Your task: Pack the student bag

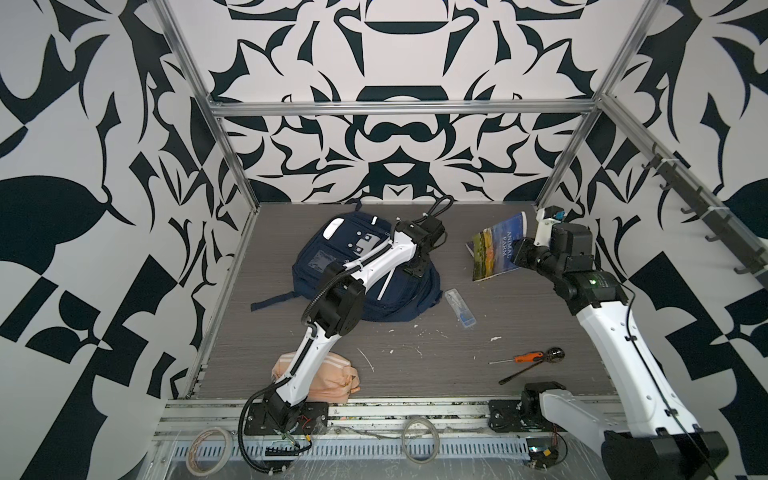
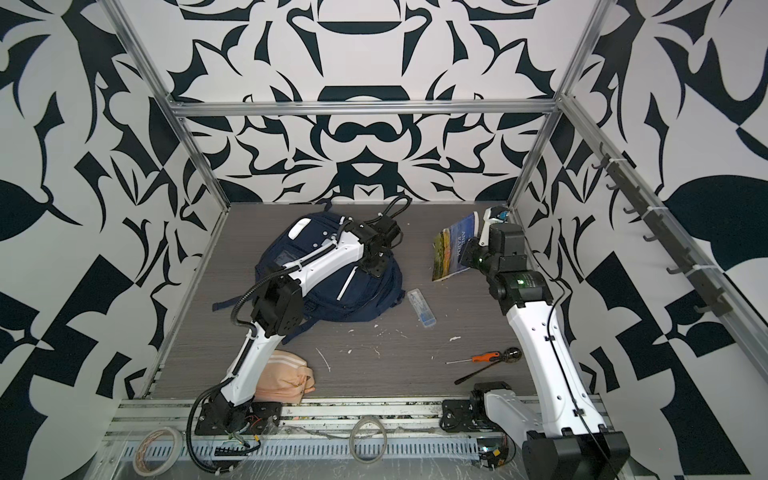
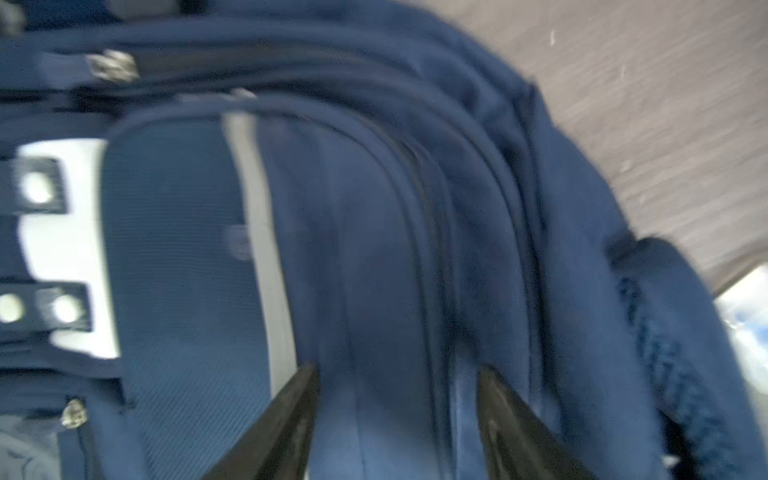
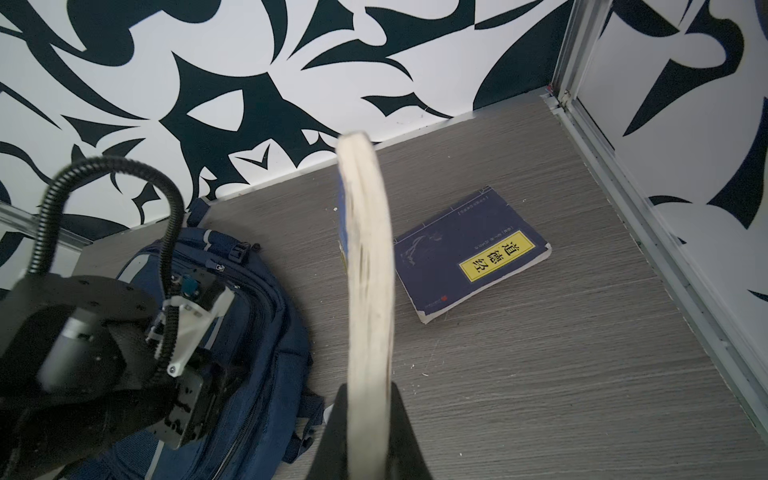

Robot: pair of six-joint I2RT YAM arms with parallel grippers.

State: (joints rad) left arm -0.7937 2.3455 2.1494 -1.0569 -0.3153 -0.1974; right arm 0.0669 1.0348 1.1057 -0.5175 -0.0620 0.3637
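Navy cloth, soft and likely to sag, the bag [image 1: 407, 299] lies flat on the table [image 1: 415, 365], back and left of middle, probably best taken by a firm zip seam under the left jaws, which stand apart, while the right jaws clamp a book [image 1: 496, 249].

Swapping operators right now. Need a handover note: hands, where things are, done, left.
Left hand: open, poised just above the student bag at its zip seams; holds nothing.
Right hand: shut on the Animal Farm book, held up at back right.
Blue book with yellow label lies flat near the back right corner; clear case beside the bag; peach pouch at front left.
Done: one book picked up. Bag looks zipped; nothing seen inside.
Left: open the bag, load the items, close it.
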